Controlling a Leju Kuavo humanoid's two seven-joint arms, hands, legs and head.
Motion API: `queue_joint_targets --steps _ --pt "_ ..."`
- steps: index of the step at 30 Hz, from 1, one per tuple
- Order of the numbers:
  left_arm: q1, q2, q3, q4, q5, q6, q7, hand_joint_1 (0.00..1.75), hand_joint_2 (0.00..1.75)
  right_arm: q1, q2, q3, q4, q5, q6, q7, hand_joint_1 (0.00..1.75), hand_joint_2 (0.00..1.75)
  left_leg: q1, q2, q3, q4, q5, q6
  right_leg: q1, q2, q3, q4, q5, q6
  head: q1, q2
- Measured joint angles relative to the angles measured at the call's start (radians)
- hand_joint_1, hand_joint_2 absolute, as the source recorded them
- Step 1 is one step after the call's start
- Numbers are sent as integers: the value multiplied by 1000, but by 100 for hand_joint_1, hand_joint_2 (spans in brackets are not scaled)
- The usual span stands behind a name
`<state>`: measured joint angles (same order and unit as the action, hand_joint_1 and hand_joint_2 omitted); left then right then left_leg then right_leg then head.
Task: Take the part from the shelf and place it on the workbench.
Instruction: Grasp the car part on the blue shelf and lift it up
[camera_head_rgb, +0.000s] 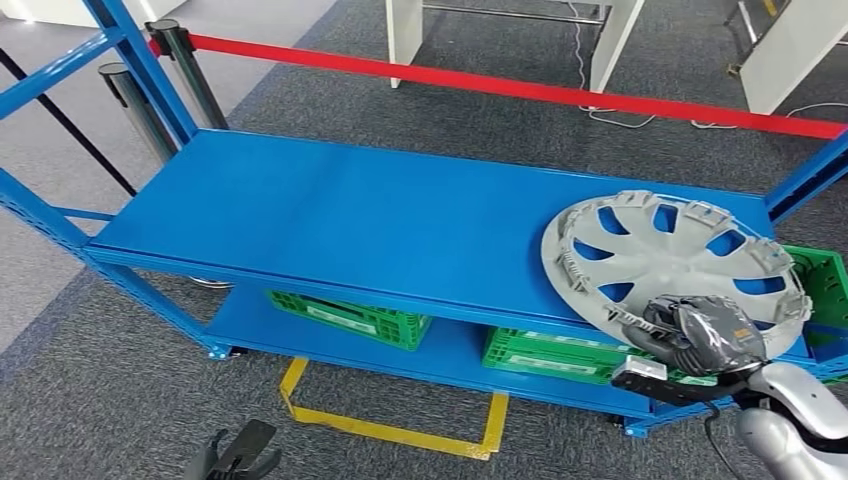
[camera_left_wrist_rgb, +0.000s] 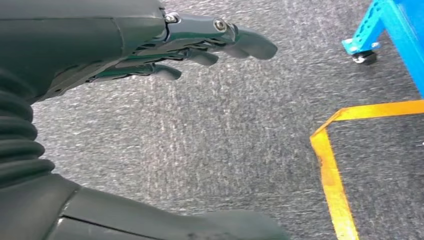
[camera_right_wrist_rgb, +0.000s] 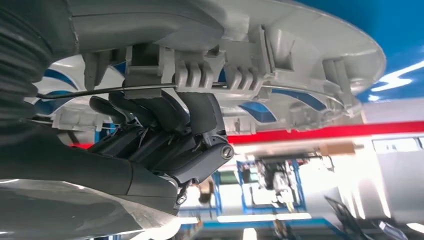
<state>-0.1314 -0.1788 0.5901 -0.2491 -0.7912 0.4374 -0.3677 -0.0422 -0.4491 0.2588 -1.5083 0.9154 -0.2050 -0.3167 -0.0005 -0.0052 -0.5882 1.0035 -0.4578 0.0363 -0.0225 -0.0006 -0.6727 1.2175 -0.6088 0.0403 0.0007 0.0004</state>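
Grey carpet (camera_head_rgb: 120, 400) runs under the blue steel shelf (camera_head_rgb: 350, 215), with a red barrier belt (camera_head_rgb: 500, 85) behind it and green plastic crates (camera_head_rgb: 345, 318) on its lower deck. I see the part, a round grey plastic wheel cover (camera_head_rgb: 672, 262), lying at the shelf's right end, its edge overhanging the shelf's front. My right hand (camera_head_rgb: 700, 335) sits at that overhanging edge; from its wrist camera the fingers (camera_right_wrist_rgb: 150, 112) curl up against the cover's ribbed underside (camera_right_wrist_rgb: 260, 65), gripping the rim. My left hand (camera_left_wrist_rgb: 200, 45) hangs low, well left of the cover, fingers apart, holding nothing. I judge the right arm should lift.
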Motion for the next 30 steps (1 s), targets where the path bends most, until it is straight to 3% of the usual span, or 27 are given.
queue_joint_targets --steps 1,2,3,5,6,8,11,13,15,17,18,19,22,23,26,28,30 --pt "0 -1 2 0 1 1 0 0 175 11 -1 0 -19 11 -11 1 175 175 -1 0 0 0 -1 1 0 0 -29 54 -15 1 0 0" --pt "0 -2 3 0 -1 1 7 0 175 22 -1 0 -39 22 -25 2 175 175 -1 0 1 1 -2 1 0 0 -44 74 -11 3 0 0" --pt "0 -3 4 0 -5 1 18 0 175 31 -1 0 -59 33 -43 1 175 175 -1 0 2 2 -4 0 -1 -1 -39 56 12 5 0 0" --pt "0 -6 4 0 -18 -1 45 0 175 42 0 1 -96 51 -86 0 175 175 2 -1 4 9 -11 -8 -5 -1 18 -68 81 10 0 0" --pt "-1 -8 3 0 -28 -4 57 0 175 44 3 2 -112 56 -107 -1 175 175 2 -2 3 15 -15 -13 -5 0 49 -129 102 10 2 0" --pt "-1 -9 -2 0 -49 -14 76 0 175 48 14 6 -140 54 -137 1 175 175 -1 -2 -1 24 -19 -24 -2 2 80 -183 108 4 4 0" --pt "-1 -9 -13 0 -70 -23 89 0 175 58 32 14 -176 41 -150 9 175 175 0 -2 -3 34 -22 -35 0 4 83 -182 109 -14 4 0" --pt "-2 -9 -16 0 -71 -28 97 0 175 61 41 17 -190 36 -151 15 175 175 1 0 -26 92 -60 -44 -2 1 87 -183 110 -27 2 0" --pt "-2 -9 -15 0 -66 -44 108 0 175 63 49 17 -197 30 -150 19 175 175 2 1 -78 215 -128 -48 1 -2 88 -183 113 -36 0 0" --pt "-1 -9 -15 0 -61 -60 115 0 175 67 59 18 -198 26 -150 20 175 175 1 1 -114 305 -163 -45 6 -2 85 -182 115 -40 0 0" --pt "-1 -9 -15 0 -59 -64 116 0 175 69 64 19 -200 25 -150 20 175 175 0 1 -108 300 -151 -40 9 -2 84 -182 116 -42 0 0" --pt "-1 -9 -15 0 -58 -66 116 0 175 71 67 19 -203 25 -150 20 175 175 -2 1 -85 258 -124 -33 12 -1 83 -182 117 -43 1 0" --pt "-3 -7 -15 0 -54 -68 116 0 175 72 75 19 -211 24 -151 20 175 175 -16 0 12 73 -44 -3 16 -1 80 -182 122 -42 1 0" --pt "-4 -6 -15 0 -53 -68 116 0 175 72 77 19 -212 24 -151 20 175 175 -20 0 26 41 -36 3 15 -2 77 -182 124 -39 1 0" --pt "-3 -5 -14 0 -52 -68 116 0 175 74 82 19 -214 22 -152 19 175 175 -22 1 27 17 -26 4 12 -3 68 -181 131 -24 0 0" --pt "-4 -5 -14 0 -52 -71 117 0 175 77 84 19 -218 2 -152 6 175 175 -16 4 21 1 -10 7 13 -1 52 -151 94 -15 3 0" --pt "-4 -6 -14 0 -52 -80 118 0 175 82 88 20 -228 -36 -151 -21 175 175 -13 6 7 -4 6 11 13 0 18 -53 13 -8 7 0"
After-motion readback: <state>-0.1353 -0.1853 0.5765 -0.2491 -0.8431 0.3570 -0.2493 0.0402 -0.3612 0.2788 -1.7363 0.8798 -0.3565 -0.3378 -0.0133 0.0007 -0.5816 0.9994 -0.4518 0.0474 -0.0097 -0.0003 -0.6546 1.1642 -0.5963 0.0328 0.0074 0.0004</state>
